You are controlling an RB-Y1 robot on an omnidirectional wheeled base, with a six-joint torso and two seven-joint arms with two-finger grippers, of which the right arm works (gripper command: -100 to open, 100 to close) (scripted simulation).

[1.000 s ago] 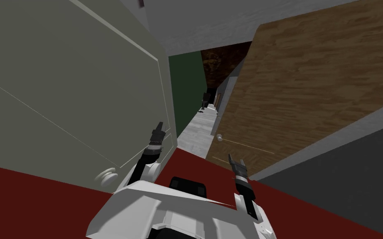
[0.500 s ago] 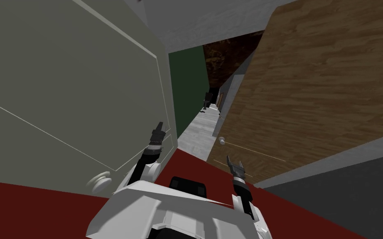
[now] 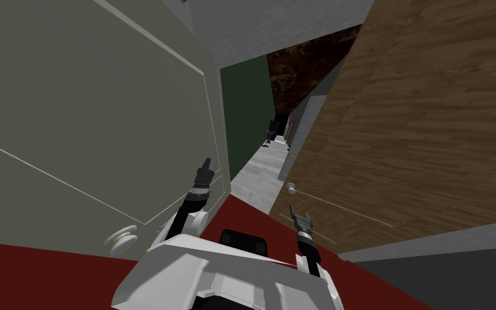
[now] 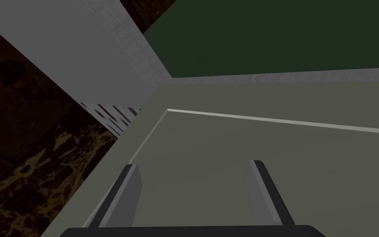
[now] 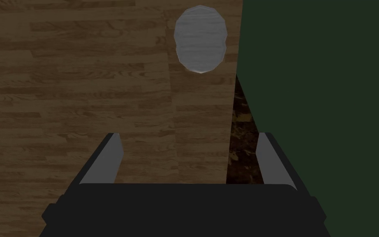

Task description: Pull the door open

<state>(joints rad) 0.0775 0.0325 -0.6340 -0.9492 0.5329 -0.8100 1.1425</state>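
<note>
A brown wood-grain door [image 3: 403, 134] stands to my right with a round pale knob [image 3: 291, 188] near its free edge. My right gripper [image 3: 299, 212] is open, just below and short of that knob, touching nothing. In the right wrist view the knob [image 5: 200, 39] sits ahead of the open right gripper [image 5: 189, 158], off towards the door's edge, with the wood door [image 5: 82, 82] behind. My left gripper [image 3: 206, 163] is raised beside a grey-green panelled door [image 3: 80, 107]. In the left wrist view the left gripper [image 4: 197, 185] is open and empty.
The grey-green door on my left carries a round knob [image 3: 123, 239] low down. Between the two doors a narrow corridor with a light grey floor [image 3: 257, 172] runs ahead along a dark green wall [image 3: 247, 113]. A small dark object [image 3: 272, 129] stands at its far end. Red floor [image 3: 37, 274] lies under me.
My view has shifted: the wood door now takes up more of the right side and its knob sits lower. My right gripper has drawn slightly back towards my chest. The left arm is unchanged.
</note>
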